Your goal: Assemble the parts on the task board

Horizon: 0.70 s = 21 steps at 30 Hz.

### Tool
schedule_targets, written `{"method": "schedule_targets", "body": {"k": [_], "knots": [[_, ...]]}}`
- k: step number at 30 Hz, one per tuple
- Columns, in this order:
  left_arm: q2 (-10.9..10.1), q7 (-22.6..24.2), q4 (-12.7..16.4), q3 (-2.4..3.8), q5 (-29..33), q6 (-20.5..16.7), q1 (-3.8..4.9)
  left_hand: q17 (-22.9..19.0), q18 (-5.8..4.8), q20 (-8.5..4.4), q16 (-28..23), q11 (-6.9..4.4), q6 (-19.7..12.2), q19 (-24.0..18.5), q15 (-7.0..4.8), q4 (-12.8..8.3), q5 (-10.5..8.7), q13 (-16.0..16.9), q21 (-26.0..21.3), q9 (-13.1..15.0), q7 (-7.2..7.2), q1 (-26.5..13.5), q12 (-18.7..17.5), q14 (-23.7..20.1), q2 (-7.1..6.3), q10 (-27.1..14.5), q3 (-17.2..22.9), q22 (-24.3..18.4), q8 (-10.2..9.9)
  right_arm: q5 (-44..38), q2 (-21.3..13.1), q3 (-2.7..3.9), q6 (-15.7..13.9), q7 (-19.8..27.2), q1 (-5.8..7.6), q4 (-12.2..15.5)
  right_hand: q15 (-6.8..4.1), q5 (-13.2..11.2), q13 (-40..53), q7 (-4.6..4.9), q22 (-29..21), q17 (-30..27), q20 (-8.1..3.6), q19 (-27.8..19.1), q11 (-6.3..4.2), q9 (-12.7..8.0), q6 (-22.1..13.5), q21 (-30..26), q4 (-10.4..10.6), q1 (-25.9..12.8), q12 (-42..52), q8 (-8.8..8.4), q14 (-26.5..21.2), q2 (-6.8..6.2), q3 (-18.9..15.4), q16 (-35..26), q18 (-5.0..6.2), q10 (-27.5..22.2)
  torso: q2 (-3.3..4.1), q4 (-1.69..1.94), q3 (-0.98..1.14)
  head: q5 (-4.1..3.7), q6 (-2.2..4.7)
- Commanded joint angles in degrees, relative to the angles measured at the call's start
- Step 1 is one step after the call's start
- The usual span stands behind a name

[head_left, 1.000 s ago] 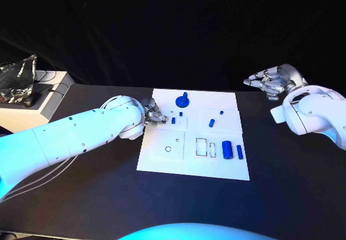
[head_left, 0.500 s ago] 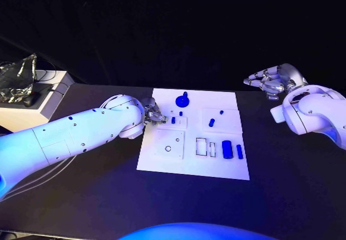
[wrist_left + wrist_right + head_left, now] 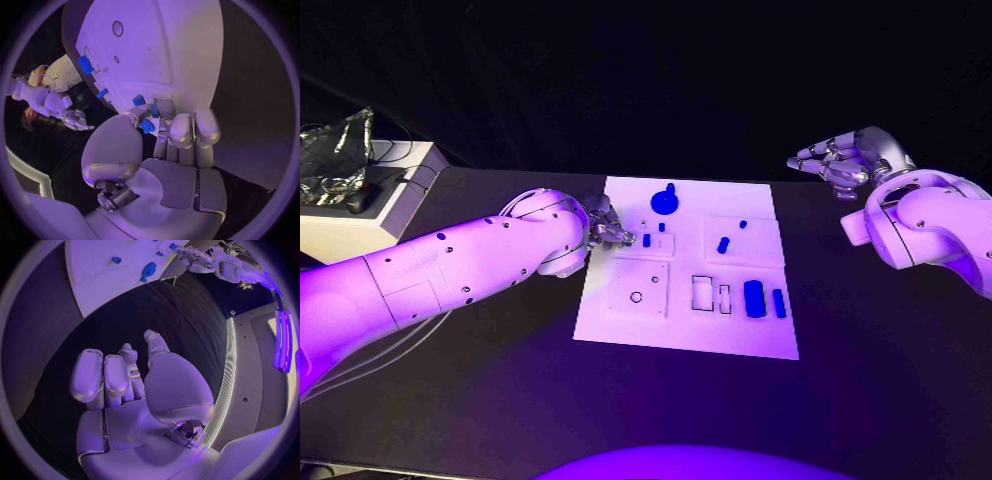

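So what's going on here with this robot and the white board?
The robot is assembling small blue parts on the white task board. Its left hand is at the board's left edge, pinching a small blue part between thumb and fingers. The right hand is raised off beyond the board's far right corner, open and holding nothing. Other blue parts, including a round knobbed piece, are on the board.

Violet light washes the scene from above, brightest on the left arm (image 3: 459, 265) and the white board (image 3: 689, 330), which glows pale lilac. The counter (image 3: 473, 400) stays nearly black and the far background is fully dark. Soft shadows sit under the arms. Both wrist views are circles in dark frames; straight edges bow toward the rims. A bright strip of light (image 3: 282, 340) glares in the right wrist view.
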Motion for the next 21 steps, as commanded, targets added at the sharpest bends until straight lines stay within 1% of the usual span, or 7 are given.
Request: {"method": "schedule_targets", "body": {"k": [1,2,6,9,16,20,21], "knots": [[0.0,-1.8,-0.3,-0.46,-0.3,3.0,-0.57,0.1,-0.28,0.32,0.2,-0.24,0.0,0.0,0.31,-2.0,0.1,0.1,0.2,0.0,-0.56,1.7,-0.1,0.0,1.02,0.0,1.4,5.5,-0.1,-0.5,-0.1,0.02,0.0,0.6,-0.02,0.1,-0.23,0.4,0.1,0.34,8.5,0.0,-0.48,2.3,-0.17,-0.1,0.1,-0.4,0.2,-0.2,-0.4,-0.36,0.0,0.36,-0.1,-0.2,0.31,-0.1,-0.03,-0.03,-0.03,0.02,-0.01],[0.0,-1.8,-0.2,-0.46,-0.3,3.0,-0.57,0.1,-0.31,0.28,0.2,-0.31,0.1,0.0,0.26,-1.5,0.12,0.1,0.2,-0.2,-0.67,1.8,-0.1,0.0,0.83,0.0,0.1,5.5,-0.1,-0.5,-0.1,0.02,0.0,0.6,-0.02,0.1,-0.23,0.4,0.1,0.34,8.5,0.0,-0.48,2.3,-0.17,-0.1,0.1,-0.4,0.2,-0.2,-0.4,-0.36,0.0,0.36,-0.1,-0.2,0.31,-0.1,-0.02,-0.03,-0.04,0.02,-0.04],[0.0,-1.8,-0.2,-0.46,-0.3,2.9,-0.57,0.2,-0.4,0.11,0.3,-0.36,0.3,0.0,0.22,-0.4,0.11,0.1,0.2,-0.5,-0.85,1.8,-0.1,0.0,0.21,0.0,-1.8,5.5,-0.2,-0.5,-0.1,0.02,-0.1,0.6,-0.02,0.1,-0.23,0.4,0.1,0.34,8.5,0.0,-0.48,2.3,-0.17,-0.1,0.1,-0.4,0.2,-0.2,-0.4,-0.36,0.0,0.36,-0.1,-0.2,0.31,-0.1,0.02,0.01,-0.04,0.01,-0.05],[0.0,-1.8,-0.2,-0.46,-0.3,2.7,-0.57,0.2,-0.47,0.02,0.3,-0.4,0.5,0.0,0.2,1.1,0.12,0.1,0.1,-0.7,-0.97,1.8,0.0,0.0,-0.17,0.0,-3.4,5.4,-0.2,-0.5,-0.1,0.02,-0.1,0.6,-0.02,0.1,-0.23,0.4,0.1,0.34,8.5,0.0,-0.48,2.3,-0.17,-0.1,0.1,-0.4,0.2,-0.2,-0.4,-0.36,0.0,0.36,-0.1,-0.2,0.31,-0.1,-0.02,0.0,-0.04,0.01,0.02],[0.0,-1.7,-0.2,-0.46,-0.3,2.3,-0.57,0.2,-0.6,-0.19,0.3,-0.42,0.7,0.0,0.14,3.8,0.13,0.1,0.1,-0.8,-1.04,2.6,0.0,0.0,-0.27,0.0,-6.4,5.4,-0.1,-0.5,-0.1,0.02,-0.1,0.6,-0.02,0.1,-0.23,0.4,0.1,0.34,8.5,0.0,-0.48,2.3,-0.17,-0.1,0.1,-0.4,0.2,-0.2,-0.4,-0.36,0.0,0.36,-0.1,-0.2,0.31,-0.1,-0.01,0.03,-0.06,0.0,0.05],[0.0,-1.7,-0.3,-0.46,-0.3,2.1,-0.57,0.2,-0.66,-0.29,0.2,-0.45,0.8,0.0,0.14,5.4,0.21,0.1,0.1,-0.8,-1.06,2.9,0.1,0.0,-0.08,0.0,-8.9,5.4,0.0,-0.5,0.0,0.02,-0.2,0.6,-0.02,0.0,-0.23,0.4,0.1,0.34,8.5,0.0,-0.48,2.3,-0.17,-0.1,0.1,-0.4,0.2,-0.2,-0.4,-0.36,0.0,0.36,-0.1,-0.2,0.31,-0.1,-0.04,0.03,-0.07,0.0,0.07],[0.0,-1.7,-0.3,-0.46,-0.3,2.1,-0.57,0.2,-0.65,-0.3,0.2,-0.42,0.9,0.0,0.14,5.9,0.21,0.1,0.1,-0.8,-1.07,2.7,0.1,0.0,-0.28,0.0,-9.6,5.3,0.0,-0.5,0.0,0.02,-0.2,0.6,-0.02,0.0,-0.23,0.4,0.1,0.34,8.5,0.0,-0.48,2.3,-0.17,-0.1,0.1,-0.4,0.2,-0.2,-0.4,-0.36,0.0,0.36,-0.1,-0.2,0.31,-0.1,-0.03,0.05,-0.07,0.01,0.09]]}}
